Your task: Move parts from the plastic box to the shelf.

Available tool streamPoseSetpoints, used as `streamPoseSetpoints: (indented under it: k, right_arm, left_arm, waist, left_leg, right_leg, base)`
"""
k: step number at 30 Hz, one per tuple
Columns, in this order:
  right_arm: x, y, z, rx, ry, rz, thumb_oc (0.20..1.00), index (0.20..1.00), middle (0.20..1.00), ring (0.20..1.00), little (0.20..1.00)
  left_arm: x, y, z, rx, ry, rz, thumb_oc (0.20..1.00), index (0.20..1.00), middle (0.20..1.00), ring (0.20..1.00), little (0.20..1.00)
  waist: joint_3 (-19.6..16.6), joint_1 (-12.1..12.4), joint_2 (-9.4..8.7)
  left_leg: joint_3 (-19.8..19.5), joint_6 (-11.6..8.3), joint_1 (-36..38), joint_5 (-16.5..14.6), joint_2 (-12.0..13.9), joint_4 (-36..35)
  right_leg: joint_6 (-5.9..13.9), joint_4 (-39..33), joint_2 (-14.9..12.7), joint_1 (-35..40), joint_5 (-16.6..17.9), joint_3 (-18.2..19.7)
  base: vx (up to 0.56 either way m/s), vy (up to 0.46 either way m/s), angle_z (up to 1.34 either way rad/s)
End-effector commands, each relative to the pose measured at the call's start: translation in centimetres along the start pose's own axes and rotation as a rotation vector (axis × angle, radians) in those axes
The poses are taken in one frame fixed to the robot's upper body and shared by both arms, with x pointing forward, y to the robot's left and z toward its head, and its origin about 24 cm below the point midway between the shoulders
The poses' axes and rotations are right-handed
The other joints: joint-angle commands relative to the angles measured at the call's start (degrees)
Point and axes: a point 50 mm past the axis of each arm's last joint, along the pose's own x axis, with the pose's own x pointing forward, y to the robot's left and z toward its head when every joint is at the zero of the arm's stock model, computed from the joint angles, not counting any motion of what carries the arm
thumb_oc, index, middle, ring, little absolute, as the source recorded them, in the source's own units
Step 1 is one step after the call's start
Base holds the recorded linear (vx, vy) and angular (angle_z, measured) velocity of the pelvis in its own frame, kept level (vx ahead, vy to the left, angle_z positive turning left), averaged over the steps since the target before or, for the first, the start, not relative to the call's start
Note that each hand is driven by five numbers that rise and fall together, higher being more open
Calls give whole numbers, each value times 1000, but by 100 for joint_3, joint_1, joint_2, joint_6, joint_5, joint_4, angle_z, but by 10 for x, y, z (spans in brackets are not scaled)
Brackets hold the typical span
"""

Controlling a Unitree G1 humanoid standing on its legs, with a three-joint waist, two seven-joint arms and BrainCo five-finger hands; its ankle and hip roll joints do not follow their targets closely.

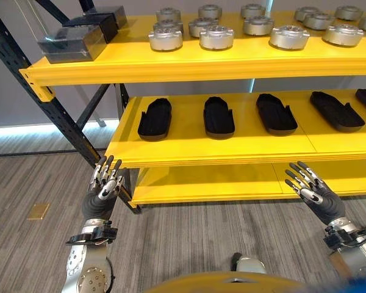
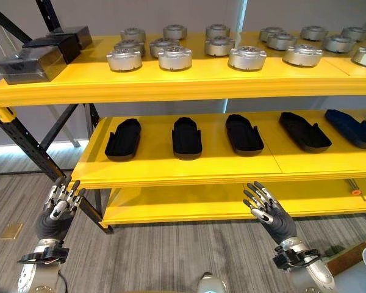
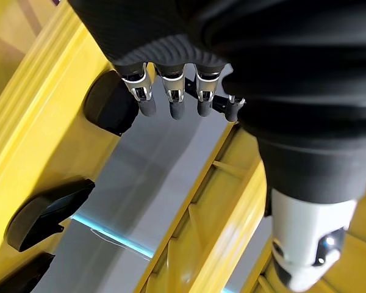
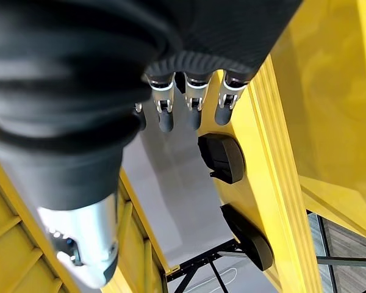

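Your left hand [image 1: 104, 186] at 8 o'clock and right hand [image 1: 314, 189] at 4 o'clock both hang empty before the yellow metal shelf [image 1: 219, 152], fingers straight and slightly spread.

Top tier, 12 o'clock: round silver metal parts [image 1: 217, 37] in rows; I judge them heavy, rigid and smooth, so take each by its rim with both hands underneath. Three dark plastic boxes [image 1: 73, 43] stand at 10 o'clock; contents cannot be told.

Middle tier: black moulded oblong parts [image 1: 219, 116] lie spaced apart, probably light and stiff.
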Motion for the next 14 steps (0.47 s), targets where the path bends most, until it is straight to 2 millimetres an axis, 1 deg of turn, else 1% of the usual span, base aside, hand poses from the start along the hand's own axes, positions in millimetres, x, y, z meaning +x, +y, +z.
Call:
streamPoseSetpoints:
  k: [1, 2, 5, 10, 14]
  right_arm:
    - [6, 14, 1, 8, -38, 51, 1000, 1000, 1000, 1000, 1000]
    - [10, 14, -3, 3, -30, 42, 1000, 1000, 1000, 1000, 1000]
    - [20, 19, -8, 34, -32, 49, 1000, 1000, 1000, 1000, 1000]
    - [26, 24, -12, 61, -35, 70, 1000, 1000, 1000, 1000, 1000]
    - [27, 25, -13, 70, -40, 62, 1000, 1000, 1000, 1000, 1000]
  left_arm:
    - [2, -2, 11, 74, -3, -56, 1000, 1000, 1000, 1000, 1000]
    - [4, -4, 3, 59, 22, -56, 1000, 1000, 1000, 1000, 1000]
    - [7, -3, -7, 68, 62, -51, 1000, 1000, 1000, 1000, 1000]
    - [7, -1, -15, 92, 101, -41, 1000, 1000, 1000, 1000, 1000]
    - [7, 0, -15, 109, 102, -37, 1000, 1000, 1000, 1000, 1000]
  waist:
    - [-101, 15, -306]
    - [-171, 18, -314]
    - [-248, 38, -324]
    - [-277, 55, -354]
    - [-285, 48, -367]
  left_leg:
    - [-538, -348, -383, 1364, 701, -657]
    - [-513, -353, -338, 1377, 703, -709]
    - [-478, -348, -287, 1367, 683, -707]
    - [-438, -334, -194, 1329, 658, -690]
    - [-412, -335, -130, 1326, 657, -704]
  right_leg:
    - [656, -2085, -404, 1250, 1408, 175]
    - [667, -2146, -408, 1302, 1440, 160]
    - [676, -2204, -424, 1359, 1477, 161]
    - [689, -2193, -449, 1426, 1485, 182]
    - [691, -2183, -456, 1483, 1479, 184]
  base:
    - [0, 0, 0]
    - [0, 0, 0]
    - [0, 0, 0]
    - [0, 0, 0]
    - [8, 1, 0]
